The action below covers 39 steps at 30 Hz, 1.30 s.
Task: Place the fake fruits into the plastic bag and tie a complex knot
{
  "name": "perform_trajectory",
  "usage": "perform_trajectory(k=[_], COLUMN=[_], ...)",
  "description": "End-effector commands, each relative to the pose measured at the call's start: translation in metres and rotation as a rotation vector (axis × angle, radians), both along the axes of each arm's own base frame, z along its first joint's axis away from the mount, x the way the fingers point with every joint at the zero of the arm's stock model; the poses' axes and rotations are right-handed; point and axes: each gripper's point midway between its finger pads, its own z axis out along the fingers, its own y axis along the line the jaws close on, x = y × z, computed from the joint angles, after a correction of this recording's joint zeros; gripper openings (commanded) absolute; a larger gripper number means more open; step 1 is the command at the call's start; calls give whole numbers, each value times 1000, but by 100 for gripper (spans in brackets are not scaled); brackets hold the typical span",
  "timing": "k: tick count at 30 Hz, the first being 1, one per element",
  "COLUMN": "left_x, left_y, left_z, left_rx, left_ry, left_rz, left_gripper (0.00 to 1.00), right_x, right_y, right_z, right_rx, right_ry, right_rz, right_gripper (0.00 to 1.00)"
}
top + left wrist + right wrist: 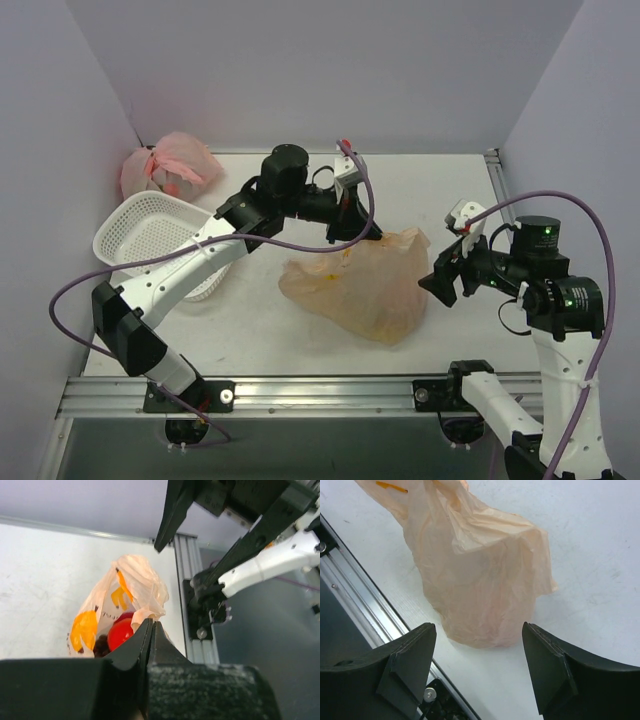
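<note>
Knot-tying stage, by the look of it, with loading apparently over: red fake fruit and dark grape bunch sitting inside the plastic bag, glimpsed through its mouth from the left wrist. Bag hanging by its mouth from the left claw over mid-bench, between the two arms, banana prints facing up, near edge not far from the front rail.

Left claw pressed tight together on a crumpled fold of the bag's film, right at the mouth, up on the far top edge in the overhead view. Solid-looking pinch, though impossible to say how many layers caught.

Right claw spread wide, gripping nothing. Parked just beside the bag's right-hand side, clear of the plastic, the rounded bottom framed between its fingers in the wrist view.

Next move, at a guess: swing the right claw in toward the mouth and gather a second bunch of film close beside the left pinch, giving two tails to cross and loop. Needs a firm bite on thin, slippery plastic, and a gentle pull so as not to tip the fruit back out.

White mesh basket and pink tied bag off at the left, well apart from the action.
</note>
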Motion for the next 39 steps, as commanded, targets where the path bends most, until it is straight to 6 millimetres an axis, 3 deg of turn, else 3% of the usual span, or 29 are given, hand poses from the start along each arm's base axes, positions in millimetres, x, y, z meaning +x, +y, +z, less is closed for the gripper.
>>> perform_trajectory(k=[1,7,14,19,21,23,26,27,30,34,39], left_x=[-18,-26,-34,-36,-38,-37,-36,-35,-32,-30,-19], left_y=[2,1,-1,0,0,-1,-3,-4,-8,-13,-21], left_z=[55,59,57,72,77,80,83,84,84,86,83], left_rx=[-183,-217,-213,-257,-271,-276,-293,-304,-313,-337,-358], left_ry=[21,85,133,157,175,190,191,184,182,163,154], left_rz=[-80,-116,-144,-147,-148,-140,-134,-135,-133,-114,-32], left_gripper=[0,0,0,0,0,0,0,0,0,0,0], right_x=[22,51,56,39,37,35,30,26,21,38,61], right_y=[-4,-1,17,44,49,53,57,60,65,69,80], right_z=[4,27,42,39,33,31,32,32,22,10,16], right_rx=[-19,4,25,60,65,75,106,122,136,181,355], right_ry=[-89,-267,-352,-332,-310,-295,-271,-255,-215,-174,-97], right_rz=[-12,-27,52,178,195,212,227,244,259,163,22], right_gripper=[70,72,75,63,54,53,67,77,87,88,87])
